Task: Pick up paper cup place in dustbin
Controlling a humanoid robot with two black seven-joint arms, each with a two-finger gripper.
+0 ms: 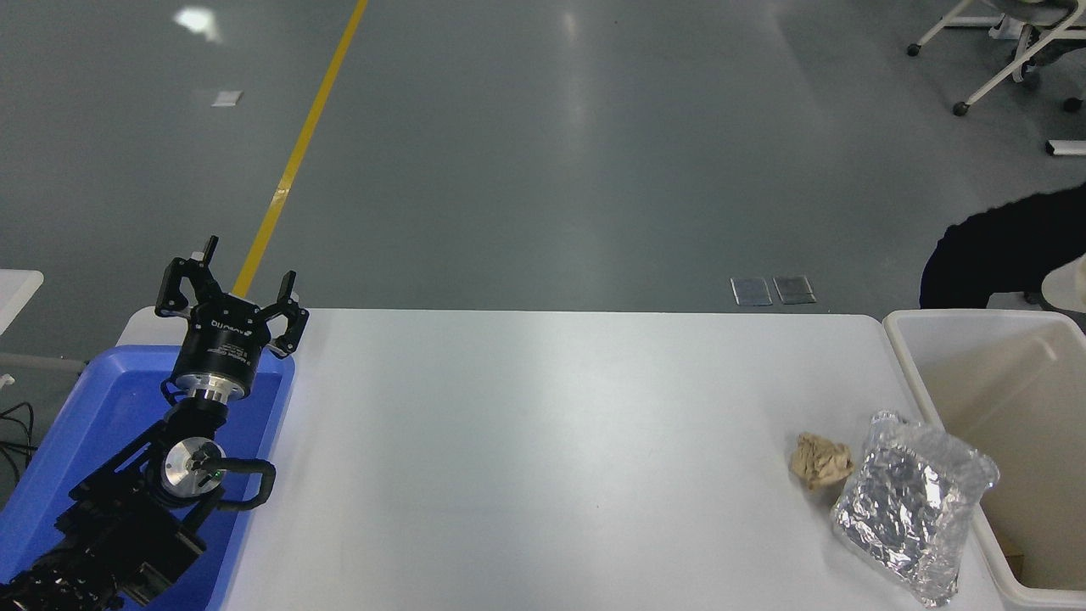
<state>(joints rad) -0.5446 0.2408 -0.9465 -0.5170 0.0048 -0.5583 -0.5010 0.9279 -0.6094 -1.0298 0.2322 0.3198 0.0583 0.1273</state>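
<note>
My right pincer and the cup are out of view, so I cannot tell its grip. My left pincer (231, 294) sits parked, spread open. Next I must release over the bin (912, 361).

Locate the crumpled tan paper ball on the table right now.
In the head view, the crumpled tan paper ball lies near the table's right end, just left of the silver foil bag.

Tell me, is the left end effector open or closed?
Open. The left end effector has fingers spread wide, holding nothing, over the blue bin.
</note>
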